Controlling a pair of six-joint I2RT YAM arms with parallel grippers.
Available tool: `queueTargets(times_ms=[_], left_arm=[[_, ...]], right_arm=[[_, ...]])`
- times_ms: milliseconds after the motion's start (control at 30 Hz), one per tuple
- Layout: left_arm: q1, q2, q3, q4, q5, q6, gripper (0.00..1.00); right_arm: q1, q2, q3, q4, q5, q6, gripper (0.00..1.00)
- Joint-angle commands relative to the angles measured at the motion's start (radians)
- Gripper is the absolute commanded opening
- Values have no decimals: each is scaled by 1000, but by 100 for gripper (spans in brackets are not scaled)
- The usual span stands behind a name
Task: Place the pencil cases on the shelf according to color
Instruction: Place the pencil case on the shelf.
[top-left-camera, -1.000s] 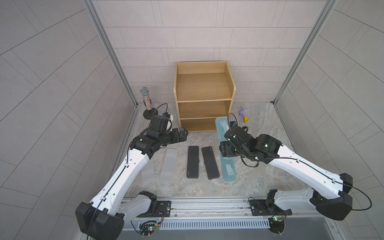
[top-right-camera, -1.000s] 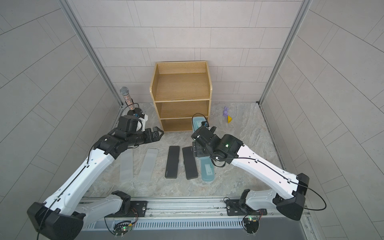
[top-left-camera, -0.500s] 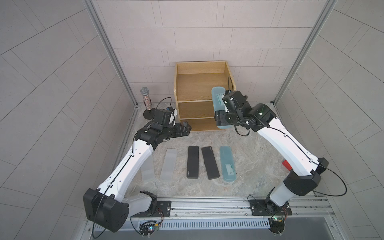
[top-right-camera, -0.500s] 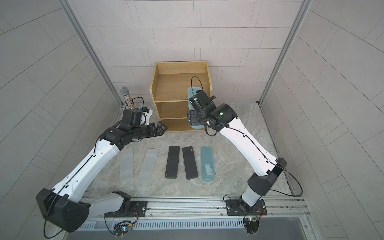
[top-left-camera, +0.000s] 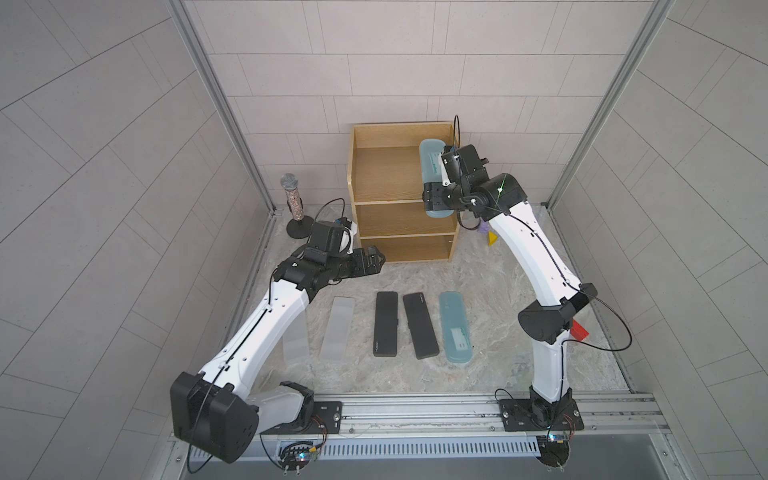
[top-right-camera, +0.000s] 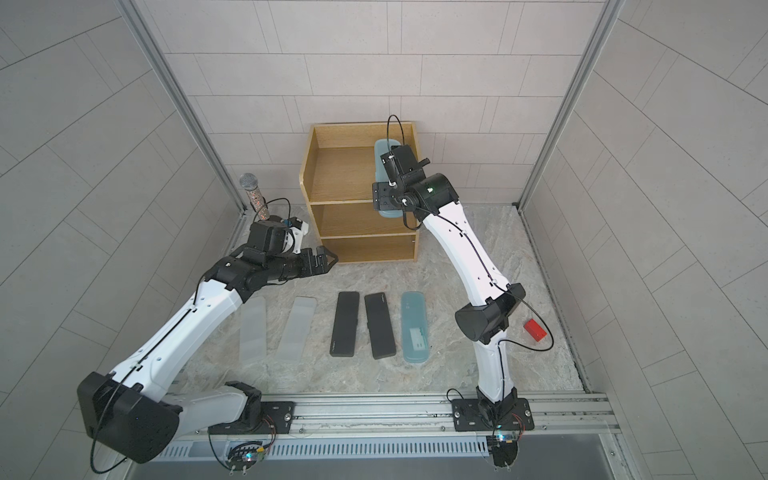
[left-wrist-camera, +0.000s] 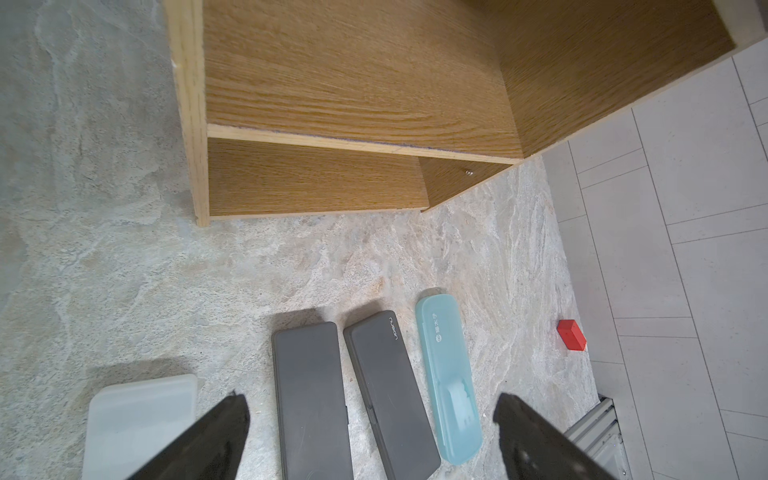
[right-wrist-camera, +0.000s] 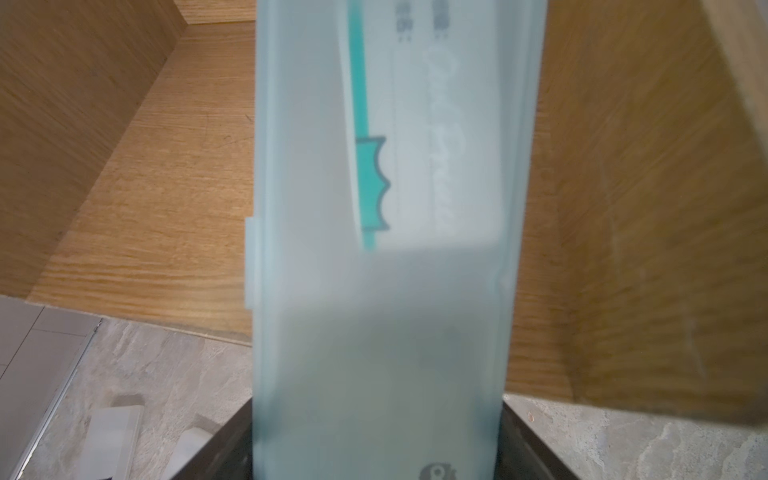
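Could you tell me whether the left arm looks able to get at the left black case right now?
Probably yes: the left gripper hangs open and empty close by, and the left black case lies flat, uncovered, with a gap on each side.

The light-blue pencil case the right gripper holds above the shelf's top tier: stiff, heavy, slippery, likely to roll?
Probably stiff: the light-blue pencil case juts out straight with the right gripper clamped near one end. Likely light, being thin translucent plastic. Its smooth walls could slip; the flat faces make rolling unlikely.
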Motion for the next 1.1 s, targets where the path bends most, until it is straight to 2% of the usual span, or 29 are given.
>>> queueTargets(times_ms=[0,367,500,667,967,1067], left_arm=[[6,-18,-16,19,13,-2,100],[6,-17,-29,24,19,-6,100],[6,-19,-27,22,20,-3,100],[7,-21,-28,16,18,1,100],[10,-10,-18,6,11,15,100],[15,-23,-22,7,-1,23,100]], right_arm=[[-20,25,51,38,8,-25,52],[-61,60,71,59,42,-26,57],[-65,67,72,72,40,-40,64],[-73,90,98,73,34,-47,83],[-73,31,107,178,50,-92,100],[-72,-13,106,212,24,-115,100]])
